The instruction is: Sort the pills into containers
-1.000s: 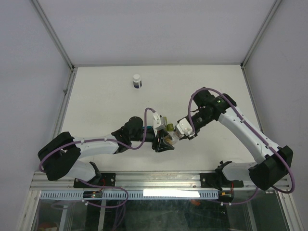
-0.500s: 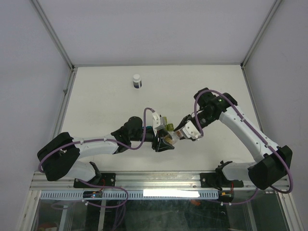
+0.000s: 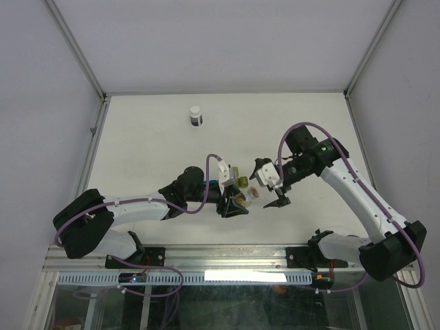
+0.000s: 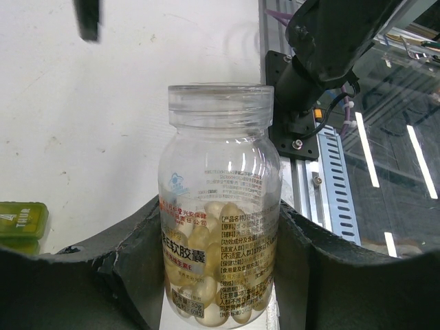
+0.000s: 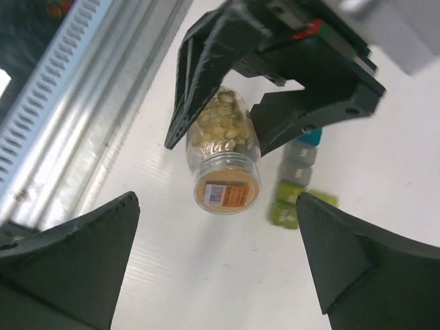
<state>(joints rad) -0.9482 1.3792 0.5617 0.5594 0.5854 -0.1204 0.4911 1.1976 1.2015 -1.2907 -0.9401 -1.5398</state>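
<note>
Fingers: left gripper point(image 3: 236, 201) clamped on clear bottle point(image 4: 218, 206); right gripper point(image 3: 271, 184) spread wide, empty.
Pills point(image 4: 206, 237): cream, inside bottle.
Containers point(image 5: 294, 184): on table point(image 3: 151, 151), just beyond bottle; green lid reads "THUR".
Bottle label: black "E软胶囊".

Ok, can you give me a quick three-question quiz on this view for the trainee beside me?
1. True or false: the right gripper is clamped on the clear bottle.
2. What holds the clear bottle? A) the left gripper B) the right gripper C) nothing, it stands by itself.
3. Short answer: where is the white-capped dark bottle?

Key
1. False. Its jaws are wide open, just off the bottle's mouth.
2. A.
3. Upright on the far side of the table, away from both arms.
</note>
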